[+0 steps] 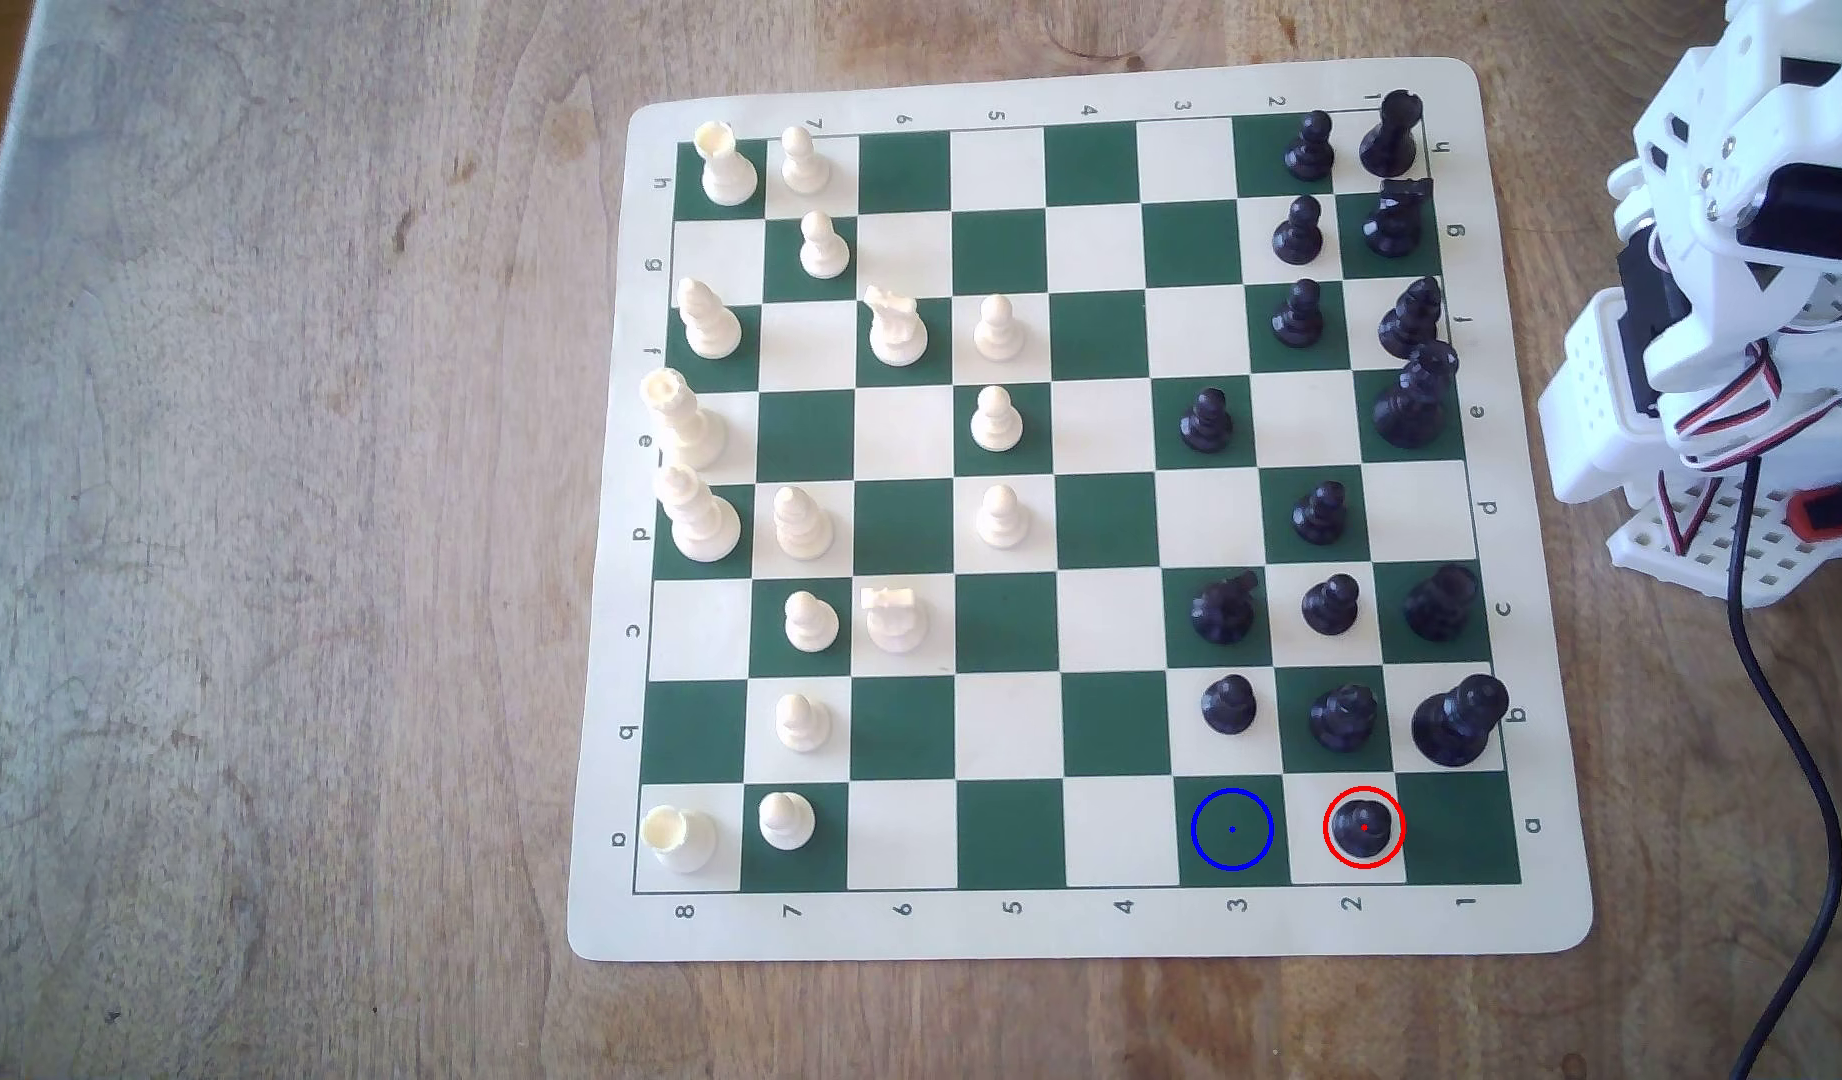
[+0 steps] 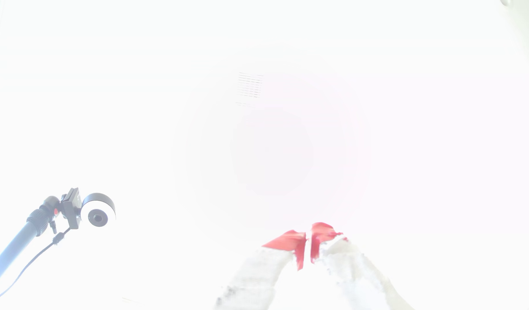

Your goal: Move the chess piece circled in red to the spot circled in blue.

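The chess piece (image 1: 1364, 828), a small black pawn ringed in red, stands upright on a cream square in the board's near row, towards the exterior view's right. One square to its left lies the spot (image 1: 1232, 830), a bare dark green square with a blue circle and centre dot. My white arm (image 1: 1727, 260) is folded up off the board's right edge, far from the pawn. In the washed-out wrist view my gripper (image 2: 308, 243) points up into bright glare, and its red-taped fingertips (image 2: 290, 240) are closed together with nothing between them.
Black pieces crowd the row behind the pawn: a pawn (image 1: 1229, 704), another piece (image 1: 1343, 717) and a taller one (image 1: 1457, 722). Cream pieces fill the board's left side. A black cable (image 1: 1790, 727) runs down the table beside the mat. A camera on a pole (image 2: 97, 210) appears in the wrist view.
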Tool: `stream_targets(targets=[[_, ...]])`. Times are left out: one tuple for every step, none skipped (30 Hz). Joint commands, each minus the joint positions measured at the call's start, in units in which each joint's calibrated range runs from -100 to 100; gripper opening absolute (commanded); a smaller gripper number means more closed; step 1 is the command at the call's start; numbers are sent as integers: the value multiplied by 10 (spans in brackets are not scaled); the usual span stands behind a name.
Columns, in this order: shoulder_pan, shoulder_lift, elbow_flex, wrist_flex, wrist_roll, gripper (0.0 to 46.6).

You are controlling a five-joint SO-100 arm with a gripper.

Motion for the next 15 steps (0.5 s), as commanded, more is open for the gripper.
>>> stream_targets(targets=[[-8,-4,-23,-135,-7,2],[-9,-4,-29,-121,-7,2],[-10,-4,-36,-102,-7,2],[-12,-4,-43,-84,-7,2],[-14,-4,-51,-60,-7,2],[-14,-4,-59,-37,-7,2],[-14,-4,-69,-11,-7,2],[-14,-4,-81,19,-7,2],[-14,-4,-102,77,-7,2],[-12,-4,-115,110,-7,2],[-9,-4,-131,151,-7,2],[-18,-4,-146,187,-7,2],[-1,-3,-177,272,-8,2],[-3,0,-188,301,-10,2],[-6,4,-192,311,-11,2]])
